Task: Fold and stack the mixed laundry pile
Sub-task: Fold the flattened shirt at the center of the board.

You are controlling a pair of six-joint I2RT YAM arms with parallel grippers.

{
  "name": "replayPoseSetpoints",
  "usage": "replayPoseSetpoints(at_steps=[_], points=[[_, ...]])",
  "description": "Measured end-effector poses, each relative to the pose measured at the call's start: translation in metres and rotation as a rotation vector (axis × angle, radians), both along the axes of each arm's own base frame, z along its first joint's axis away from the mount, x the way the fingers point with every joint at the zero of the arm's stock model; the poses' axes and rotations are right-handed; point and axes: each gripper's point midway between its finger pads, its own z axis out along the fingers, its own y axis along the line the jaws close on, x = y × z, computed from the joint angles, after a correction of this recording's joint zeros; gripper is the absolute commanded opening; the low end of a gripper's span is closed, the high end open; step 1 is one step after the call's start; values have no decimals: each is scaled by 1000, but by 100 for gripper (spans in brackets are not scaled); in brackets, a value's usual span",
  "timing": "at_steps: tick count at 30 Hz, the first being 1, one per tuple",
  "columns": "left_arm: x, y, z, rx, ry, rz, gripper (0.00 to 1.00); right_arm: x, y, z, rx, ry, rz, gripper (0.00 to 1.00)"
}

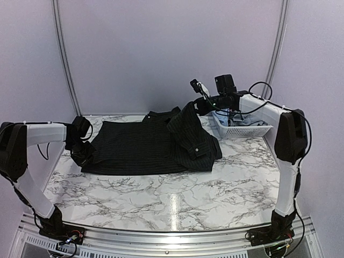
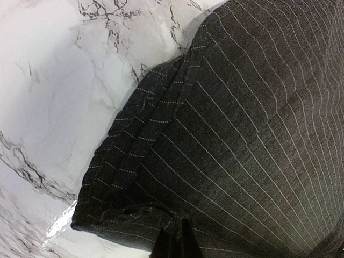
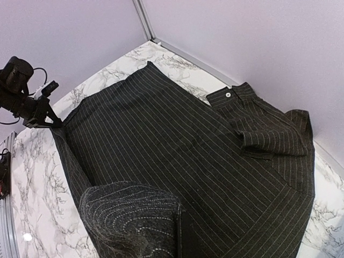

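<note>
Centre frame: left gripper (image 1: pixel 84 157) and right gripper (image 1: pixel 196 105) pinch the shirt (image 1: pixel 134 145); either thin grip slipping could spoil the fold.

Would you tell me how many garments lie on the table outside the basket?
1: the black pinstriped shirt, spread across the marble table, its right side lifted. More may be hidden in the white lattice basket at back right.

We see a robotics lab booth, plain lilac panel walls (image 1: pixel 161 54), aluminium rail (image 1: pixel 161 235) edging a marble-print table (image 1: pixel 161 194), two bolted-down robot arms (image 1: pixel 287 183).
</note>
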Motion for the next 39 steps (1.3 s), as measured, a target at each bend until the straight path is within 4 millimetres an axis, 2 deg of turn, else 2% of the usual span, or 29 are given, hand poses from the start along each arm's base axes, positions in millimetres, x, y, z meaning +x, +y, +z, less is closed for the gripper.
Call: replayPoseSetpoints(at_steps=[9, 12, 18, 20, 21, 24, 26, 28, 30, 32, 33, 35, 39], points=[[5, 2, -10, 13, 23, -20, 2, 21, 8, -41, -70, 39, -16, 0], [6, 2, -13, 18, 26, -31, 3, 32, 11, -43, -90, 20, -45, 0], [9, 2, -15, 23, 24, -38, 4, 51, 31, -40, -106, -40, -78, 0], [10, 2, -15, 26, 22, -36, 9, 54, 40, -43, -122, -56, -92, 1], [10, 3, -15, 29, 21, -36, 14, 54, 45, -44, -126, -60, -95, 10], [11, 5, -15, 32, 17, -28, 38, 60, 53, -48, -141, -74, -120, 35], [11, 6, -14, 39, 15, -31, 49, 63, 53, -52, -158, -72, -139, 50], [13, 9, -11, 45, 6, -26, 63, 64, 46, -61, -199, -52, -169, 61], [15, 12, -5, 50, -14, -29, 80, 65, 34, -70, -238, -17, -207, 78], [19, 15, 5, 59, -44, -48, 95, 66, 19, -78, -274, 25, -245, 90], [22, 15, 11, 63, -59, -58, 98, 66, 9, -80, -291, 47, -268, 91], [29, 15, 22, 70, -94, -85, 99, 67, -12, -78, -312, 84, -311, 91], [36, 12, 40, 72, -146, -131, 99, 62, -53, -51, -291, 125, -378, 78]])
